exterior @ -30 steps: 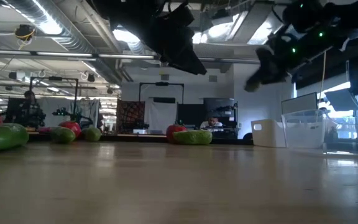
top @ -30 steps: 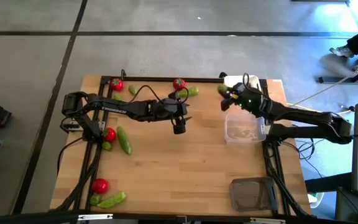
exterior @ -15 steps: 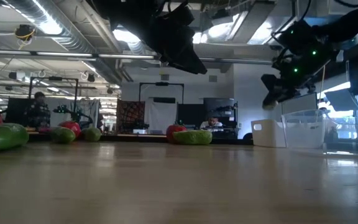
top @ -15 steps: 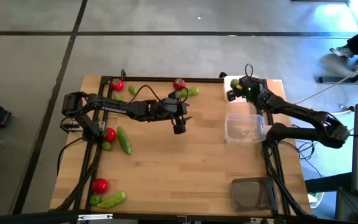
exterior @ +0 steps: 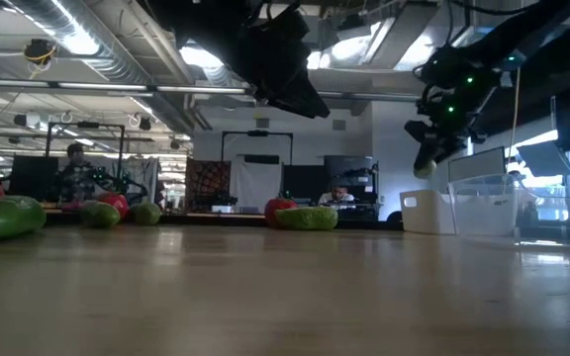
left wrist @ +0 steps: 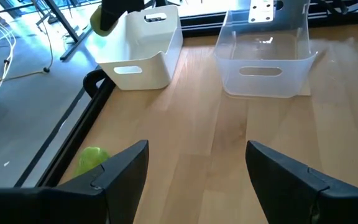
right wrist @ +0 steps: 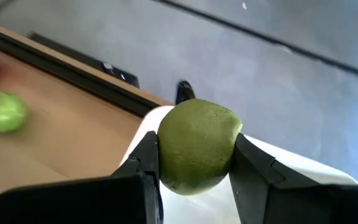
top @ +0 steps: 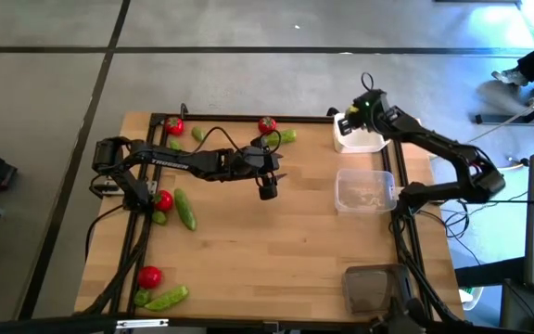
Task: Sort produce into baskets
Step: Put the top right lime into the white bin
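**Lime held over the white basket**

Lime [right wrist: 197, 146] sits clamped between the two fingers of the right gripper [top: 352, 117], its round green body bulging past both; the gripper hangs above the white basket [top: 360, 141] at the table's far right edge, the lime clear of the basket's rim; the clear basket [top: 364, 191] stands just beside the white one, the dark grey basket [top: 375, 288] well apart at the near edge; the left gripper [top: 267, 190] hovers mid-table, jaws apart and empty; tomatoes and green pods lie scattered along the left and far sides; white lettering on the left arm is too small to read.
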Tool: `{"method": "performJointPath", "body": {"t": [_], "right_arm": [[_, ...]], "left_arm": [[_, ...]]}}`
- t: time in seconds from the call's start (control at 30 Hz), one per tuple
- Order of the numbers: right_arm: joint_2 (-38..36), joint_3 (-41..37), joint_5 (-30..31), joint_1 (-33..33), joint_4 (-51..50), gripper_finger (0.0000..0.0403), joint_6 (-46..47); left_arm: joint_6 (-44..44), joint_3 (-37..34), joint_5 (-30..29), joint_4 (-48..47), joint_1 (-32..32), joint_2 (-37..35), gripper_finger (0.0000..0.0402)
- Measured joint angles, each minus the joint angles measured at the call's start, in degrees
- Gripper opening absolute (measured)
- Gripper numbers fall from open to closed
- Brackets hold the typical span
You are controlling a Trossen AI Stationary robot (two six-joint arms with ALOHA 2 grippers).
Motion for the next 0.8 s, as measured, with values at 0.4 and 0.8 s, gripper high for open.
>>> {"method": "performJointPath", "body": {"t": [0.4, 0.8], "right_arm": [[11.22, 4.53, -6.53, -3.43, -5.86, 0.0108, -0.07], [16.59, 4.53, -6.42, -3.4, -4.19, 0.0108, -0.07]], "left_arm": [[0.01, -0.02, 0.0, 0.0, 0.0, 0.0, 0.0265], [0.02, -0.02, 0.0, 0.01, 0.0, 0.0, 0.0265]]}}
